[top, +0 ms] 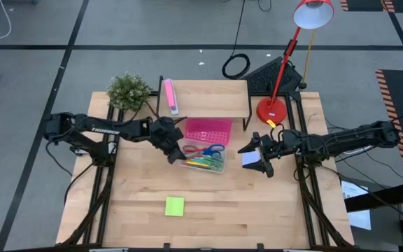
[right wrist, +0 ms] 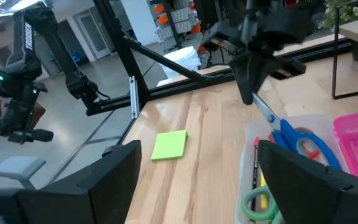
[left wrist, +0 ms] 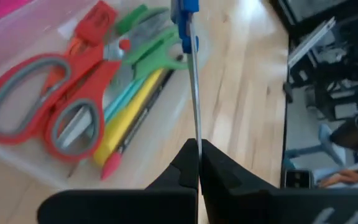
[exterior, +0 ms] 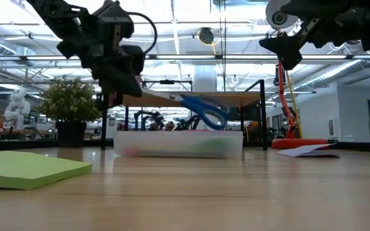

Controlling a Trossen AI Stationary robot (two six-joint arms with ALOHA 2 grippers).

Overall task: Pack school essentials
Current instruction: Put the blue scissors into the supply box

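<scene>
Blue scissors (left wrist: 191, 74) pinched in left claw (left wrist: 199, 163); right claw (right wrist: 197, 174) released | lime pad (top: 175, 206) apart

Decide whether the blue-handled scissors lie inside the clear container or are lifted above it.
Lifted: the left tool pinches the blade, blue-handled scissors hanging above the clear container.

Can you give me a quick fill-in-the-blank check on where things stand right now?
1. The left claw is shut on the blade of the ____-handled scissors.
2. In the clear container lie red-handled scissors and ____-handled scissors.
3. The lime-green note pad lies on the ____, apart from the container.
4. The right claw hovers open over a pale ____.

Missing words: blue; green; table; note pad
</scene>
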